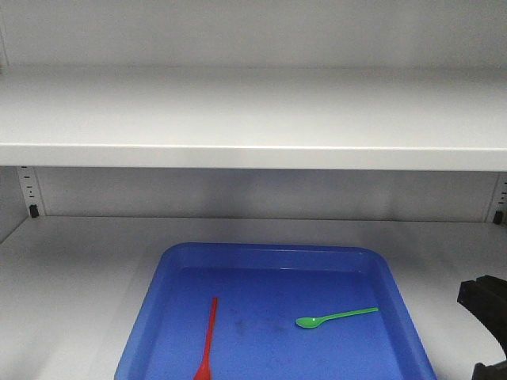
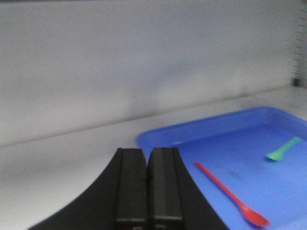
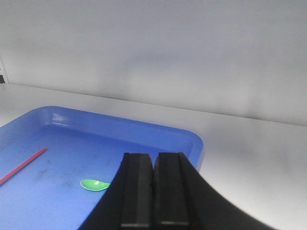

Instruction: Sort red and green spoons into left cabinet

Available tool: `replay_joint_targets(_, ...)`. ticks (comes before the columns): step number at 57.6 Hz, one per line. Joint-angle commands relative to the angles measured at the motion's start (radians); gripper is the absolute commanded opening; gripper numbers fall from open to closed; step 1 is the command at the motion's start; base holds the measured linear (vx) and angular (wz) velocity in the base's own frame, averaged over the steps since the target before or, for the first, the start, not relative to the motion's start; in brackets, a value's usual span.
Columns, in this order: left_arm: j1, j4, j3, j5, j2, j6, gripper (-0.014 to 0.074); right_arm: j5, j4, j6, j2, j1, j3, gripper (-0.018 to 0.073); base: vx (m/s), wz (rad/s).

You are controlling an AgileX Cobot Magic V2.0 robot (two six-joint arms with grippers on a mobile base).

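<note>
White cabinet [image 1: 253, 119] interior: flat white shelf board overhead, a lower white shelf [image 1: 71, 277] as the work surface, plain white back wall. Perforated adjustment rails [image 1: 30, 190] sit at both back corners, each with a small dark clip low down.

Blue tray [image 1: 269, 255] sits on the lower shelf, centre-front, raised rim all round, near edge cut off by the front view. Faint dark smudges on the tray floor between the two spoons.

Red spoon [image 1: 208, 336] lies flat in the left half of the tray, handle pointing toward the back, bowl at the near end. Green spoon [image 1: 337, 316] lies flat in the right half, bowl toward the tray centre, handle running right and slightly back. The two are well apart, neither touching the rim.

Left gripper [image 2: 146, 189]: fingers pressed together, nothing between them, sitting left of the tray with the red spoon just ahead to its right. Right gripper [image 3: 154, 189]: fingers also clenched flat, empty, just right of the tray; its body hides the green spoon's handle in the right wrist view, only the bowl shows. In the front view only a dark piece of the right arm [image 1: 485, 301] shows at the right edge.

Bare shelf on both sides of the tray and behind it up to the back wall. The upper shelf board caps vertical room.
</note>
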Motion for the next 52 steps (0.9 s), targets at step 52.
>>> replay_joint_targets(52, 0.105, 0.952, 0.010, 0.006, -0.035, -0.868, -0.0001, 0.011, 0.018, -0.003, -0.005, -0.002, -0.030, -0.0003, 0.00, 0.00)
